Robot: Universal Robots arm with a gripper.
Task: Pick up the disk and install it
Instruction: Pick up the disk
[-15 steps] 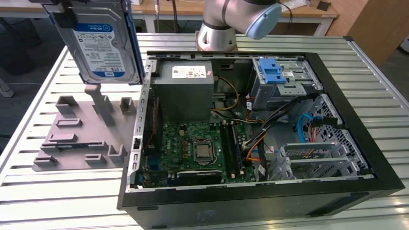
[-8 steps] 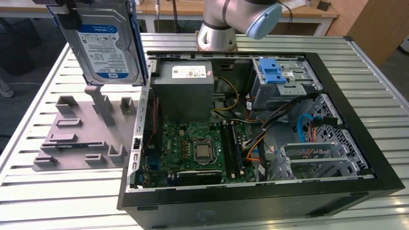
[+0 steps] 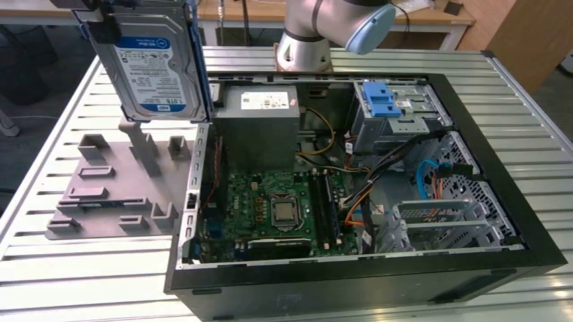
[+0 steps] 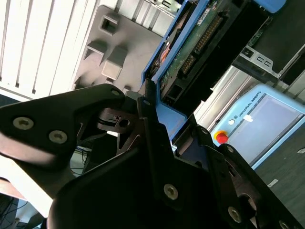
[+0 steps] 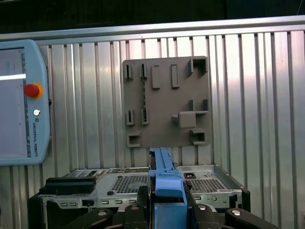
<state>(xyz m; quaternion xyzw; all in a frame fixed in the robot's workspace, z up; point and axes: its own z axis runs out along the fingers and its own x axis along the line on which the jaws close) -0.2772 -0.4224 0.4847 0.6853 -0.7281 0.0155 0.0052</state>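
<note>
Above the grey fixture plate [image 3: 112, 194], the gripper [image 4: 159, 119] is pinching the disk [image 3: 152, 67] by its blue rails.
The disk is hanging upright beneath it, long axis vertical, seemingly clear of the plate; the open computer case [image 3: 358, 268] is lying toward the exterior view's right, its silver cage [image 3: 407, 124] well apart.

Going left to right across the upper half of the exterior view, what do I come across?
Disk → grey metal box with white sticker → silver cage with blue latch.
</note>
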